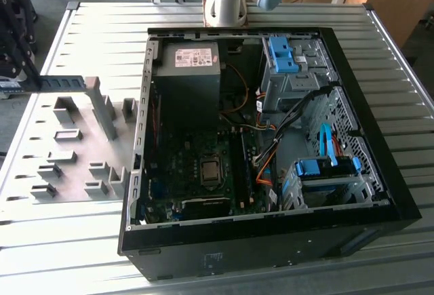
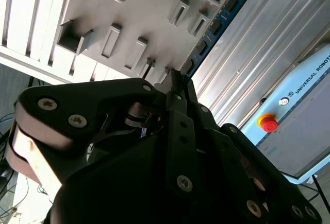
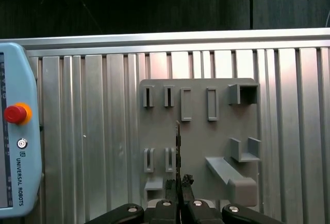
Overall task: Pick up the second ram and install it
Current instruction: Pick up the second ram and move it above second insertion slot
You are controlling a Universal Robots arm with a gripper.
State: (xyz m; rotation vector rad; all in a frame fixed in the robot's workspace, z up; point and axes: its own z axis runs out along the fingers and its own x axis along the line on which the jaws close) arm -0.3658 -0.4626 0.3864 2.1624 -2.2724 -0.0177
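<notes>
over the grey holder (image 1: 74, 166) at the exterior view's left, the gripper (image 1: 24, 78) was clamped on the second ram (image 1: 61, 83), and the blue stick lay level above the holder's slots. in the second wrist view the jaws pinched one end of it. the open computer case (image 1: 380, 197) stood beside the holder on the slatted table (image 1: 102, 24).
</notes>
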